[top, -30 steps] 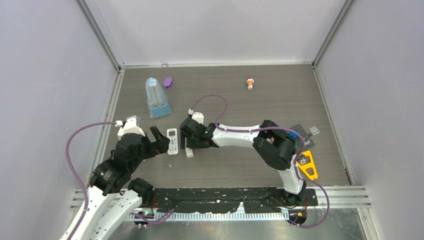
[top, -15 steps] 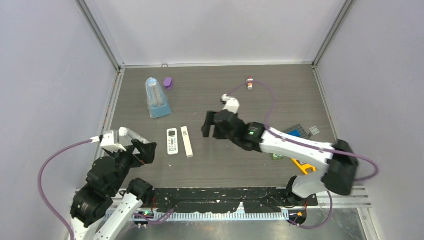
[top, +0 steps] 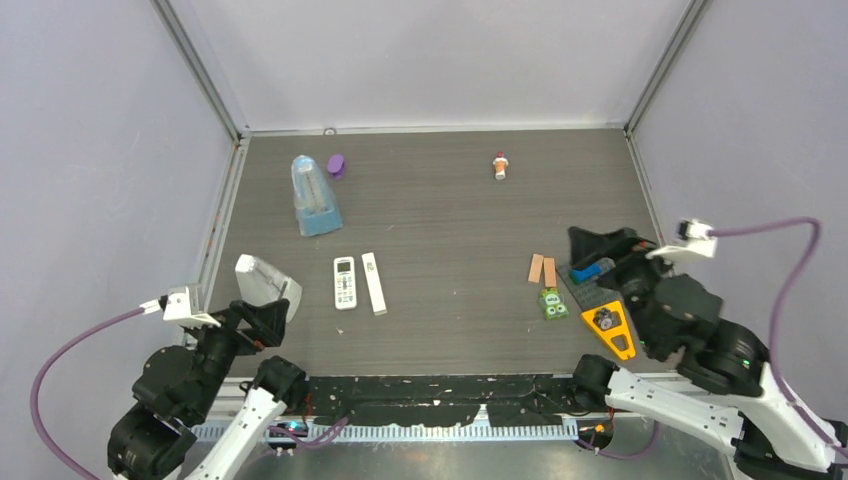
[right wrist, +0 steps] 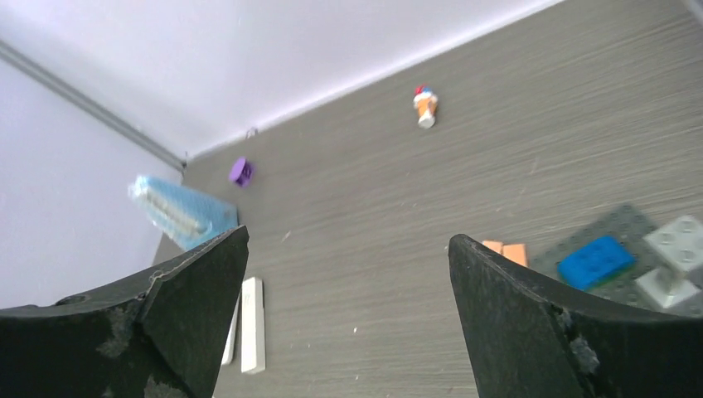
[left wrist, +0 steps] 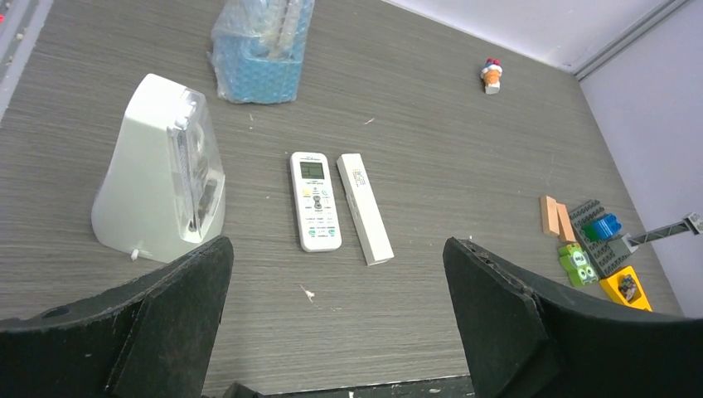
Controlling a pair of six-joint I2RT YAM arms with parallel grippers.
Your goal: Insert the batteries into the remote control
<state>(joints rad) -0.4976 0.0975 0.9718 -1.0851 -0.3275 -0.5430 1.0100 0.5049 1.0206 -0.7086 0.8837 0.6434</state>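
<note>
Left fingers (left wrist: pixel 166 332), right fingers (right wrist: pixel 191 315) spread; remote control (left wrist: pixel 315 201) clear of edges, bar (left wrist: pixel 365 220) not touching.

Table (top: pixel 450 200) dark grey, wood-grain streaks. Left claw (left wrist: pixel 336 274) and right claw (right wrist: pixel 348 249) black. Ahead of left claw: remote (left wrist: pixel 315 212) white, pale green screen, tiny coloured buttons; bar (left wrist: pixel 364 220) white; case (left wrist: pixel 157 174) off-white; pack (left wrist: pixel 259 46) blue under clear wrap. Near right claw: orange bricks (left wrist: pixel 554 217), green brick (left wrist: pixel 579 264), blue brick (left wrist: pixel 603 226) on grey plate (left wrist: pixel 593 249), yellow wedge (left wrist: pixel 628 288). Farther ahead: toy orange-white with red top, purple piece (right wrist: pixel 241 171).
</note>
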